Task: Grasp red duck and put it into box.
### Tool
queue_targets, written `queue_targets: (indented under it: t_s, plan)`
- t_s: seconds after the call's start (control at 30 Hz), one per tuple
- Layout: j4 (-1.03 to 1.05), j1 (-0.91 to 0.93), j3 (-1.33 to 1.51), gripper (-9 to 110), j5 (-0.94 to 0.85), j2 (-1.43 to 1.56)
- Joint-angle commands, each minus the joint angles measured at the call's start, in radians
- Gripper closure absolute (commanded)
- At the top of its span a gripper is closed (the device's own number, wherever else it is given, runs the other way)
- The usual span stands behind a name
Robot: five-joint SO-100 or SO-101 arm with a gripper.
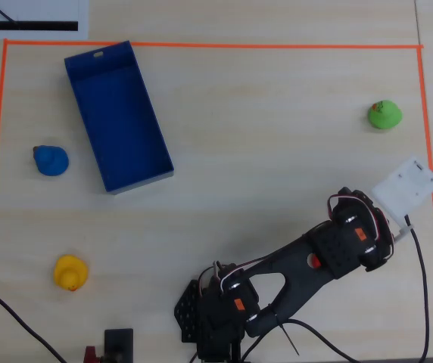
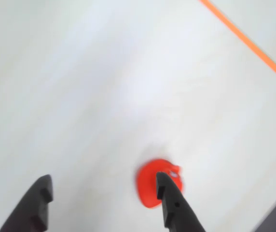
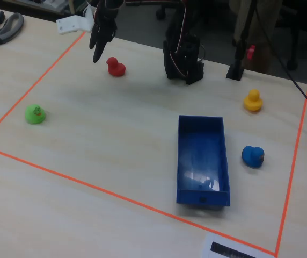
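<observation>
Tool: in the wrist view we saw the tool [image 2: 102, 193] with its two dark fingers [image 2: 174, 205] spread wide apart and nothing held between them; in the fixed view it [image 3: 97, 47] hung above the counter, pointing down.
Red duck: we found the red duck [image 2: 150, 188] on the counter [image 2: 104, 87], partly behind the finger on the right of the wrist view, so that it lay at the edge of the gap and not squarely inside it. In the fixed view the duck [image 3: 115, 67] sat just right of and below the tool tips, untouched as far as we could tell. The arm hid it in the overhead view.
Arm: we saw the arm [image 1: 300, 272] reaching from its base at the bottom edge of the overhead view toward the right.
Box: the box [image 1: 116, 116] lay well apart from the red duck, at the upper left of the overhead view, and it was empty.
Other ducks: the blue duck [image 1: 51, 160] stood left of the box and the yellow duck below it in the overhead view, and the green duck [image 1: 384, 115] was far off at the upper right.
Border: orange tape [image 1: 201, 45] framed the working area.
</observation>
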Motion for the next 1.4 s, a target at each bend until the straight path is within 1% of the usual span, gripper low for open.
queue_targets:
  t_s: [0.0, 0.3, 0.47, 0.63, 0.73, 0.93, 1.1, 1.37]
  plan:
    - [0.034, 0.066, -0.066, 68, -0.041, 0.002]
    - [0.044, 0.241, -0.048, 68, -0.115, -0.006]
    - [-0.077, 0.334, 0.067, 69, -0.178, -0.018]
    - [-0.137, 0.376, 0.153, 69, -0.207, -0.057]
    - [-0.132, 0.382, 0.199, 69, -0.216, -0.06]
    - [-0.175, 0.345, 0.267, 68, -0.169, -0.055]
    - [-0.295, 0.327, 0.373, 68, -0.153, -0.052]
    - [-0.383, 0.307, 0.462, 68, -0.137, -0.063]
